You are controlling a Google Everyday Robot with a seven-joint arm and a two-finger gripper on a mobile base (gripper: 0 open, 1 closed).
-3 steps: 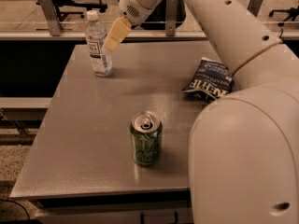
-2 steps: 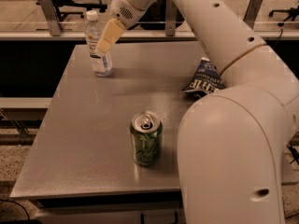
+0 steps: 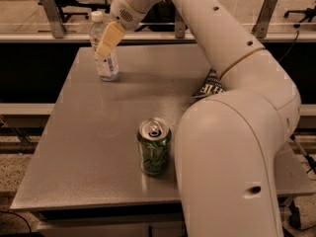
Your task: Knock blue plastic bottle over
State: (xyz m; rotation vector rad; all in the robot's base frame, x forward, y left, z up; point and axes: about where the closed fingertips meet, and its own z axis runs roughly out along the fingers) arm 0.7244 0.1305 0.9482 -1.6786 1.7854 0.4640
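The blue plastic bottle (image 3: pixel 107 67) stands upright at the far left of the grey table (image 3: pixel 89 142). It is clear with a white cap and a white-and-blue label. My gripper (image 3: pixel 109 39) hangs from the arm that reaches in from the right. It overlaps the bottle's upper body, at or just in front of the label. I cannot tell whether it touches the bottle.
A green soda can (image 3: pixel 154 153) stands near the table's front middle, close to my arm's large lower link. A dark chip bag (image 3: pixel 210 85) lies at the right, mostly hidden behind the arm. A railing with metal posts (image 3: pixel 52 14) runs behind the table.
My gripper has moved left and down, from beside the bottle's right side to across its upper body. The arm now covers more of the chip bag. The bottle still stands.
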